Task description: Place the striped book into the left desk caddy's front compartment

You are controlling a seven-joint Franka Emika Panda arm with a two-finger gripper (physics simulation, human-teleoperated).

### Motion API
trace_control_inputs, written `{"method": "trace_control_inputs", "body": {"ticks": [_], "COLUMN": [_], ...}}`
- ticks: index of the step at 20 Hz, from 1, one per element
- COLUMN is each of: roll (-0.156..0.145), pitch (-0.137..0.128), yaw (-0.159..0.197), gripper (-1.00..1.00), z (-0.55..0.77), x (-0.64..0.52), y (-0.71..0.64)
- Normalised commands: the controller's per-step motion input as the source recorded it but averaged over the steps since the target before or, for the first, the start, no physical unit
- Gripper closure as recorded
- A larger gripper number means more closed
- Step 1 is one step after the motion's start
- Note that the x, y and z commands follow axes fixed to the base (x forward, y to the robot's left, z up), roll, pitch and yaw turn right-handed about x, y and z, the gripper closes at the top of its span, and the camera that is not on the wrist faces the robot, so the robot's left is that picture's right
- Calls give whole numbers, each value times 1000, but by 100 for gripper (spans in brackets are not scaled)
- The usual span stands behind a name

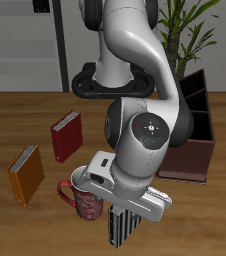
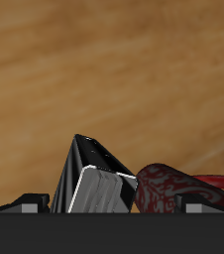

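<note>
The striped book stands upright on the table near its front edge, right beside a dark red patterned mug. My gripper is directly above the book, open, with its fingers down around the book's top. In the wrist view the book rises between the two fingertips, which stand well apart from it, and the mug's side shows close beside it. The left desk caddy, a dark maroon box with partitions, stands farther back, partly hidden behind my arm.
A plain red book and a plain orange book stand on the wooden table, apart from the mug. A potted plant is behind the caddy. The robot's base is at the back.
</note>
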Motion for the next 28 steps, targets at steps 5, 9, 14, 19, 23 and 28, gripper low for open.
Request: {"method": "trace_control_inputs", "body": {"ticks": [5,9,14,19,23,28], "roll": [24,11,13,6,20,28], "pitch": [2,-12,-25,-49,-60,-32], "yaw": [9,9,-5,12,69,79], "gripper": [100,100,100,100,100,100], "z": [-73,63,173,415,514,304], "x": [-6,15,-55,-161,-299,-266], "y": [105,54,53,16,173,150]}}
